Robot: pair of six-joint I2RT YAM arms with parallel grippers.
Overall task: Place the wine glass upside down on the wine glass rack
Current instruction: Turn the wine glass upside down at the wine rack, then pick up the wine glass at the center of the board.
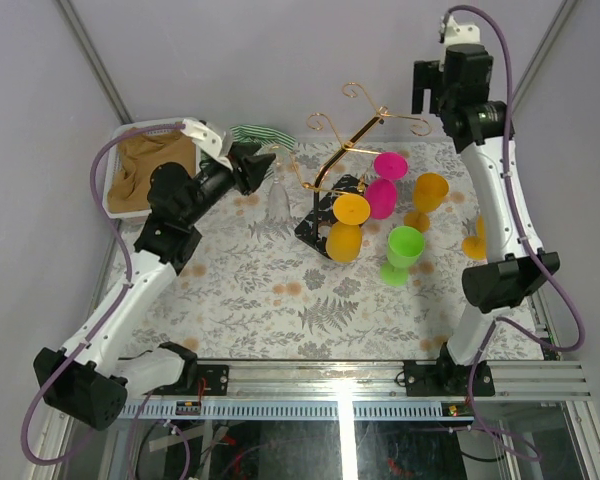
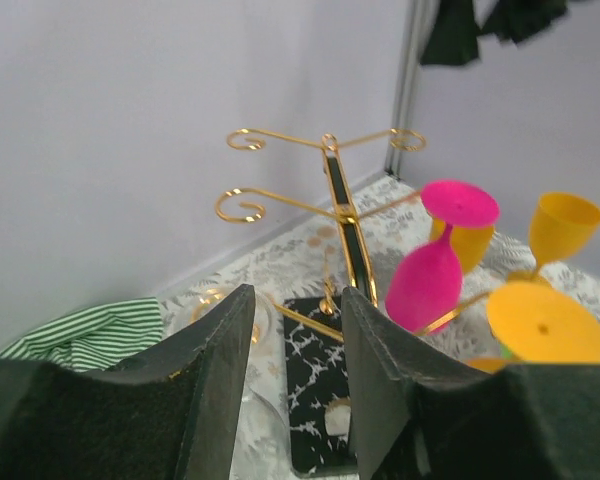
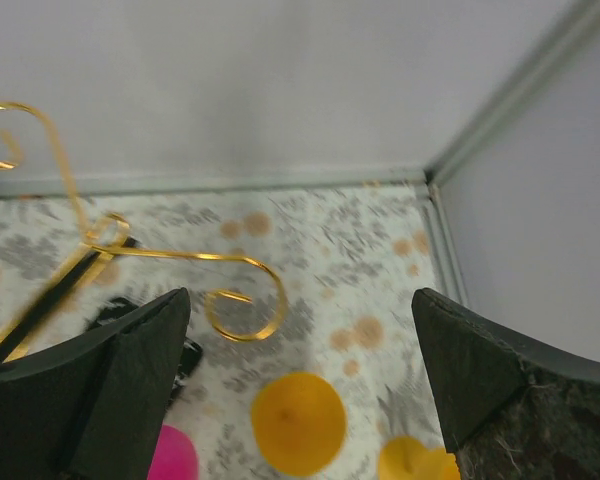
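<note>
We see the clear wine glass (image 1: 277, 200) just left of the rack (image 1: 313, 226), bowl down and stem up, at the tip of a lower rack arm; we cannot tell if it hangs free. The left gripper (image 2: 297, 300) sits beside it, left of the rack, fingers narrowly parted with nothing clamped between them. The right gripper (image 3: 300, 320) hangs above the rack's far right hooks, spread wide and empty.
</note>
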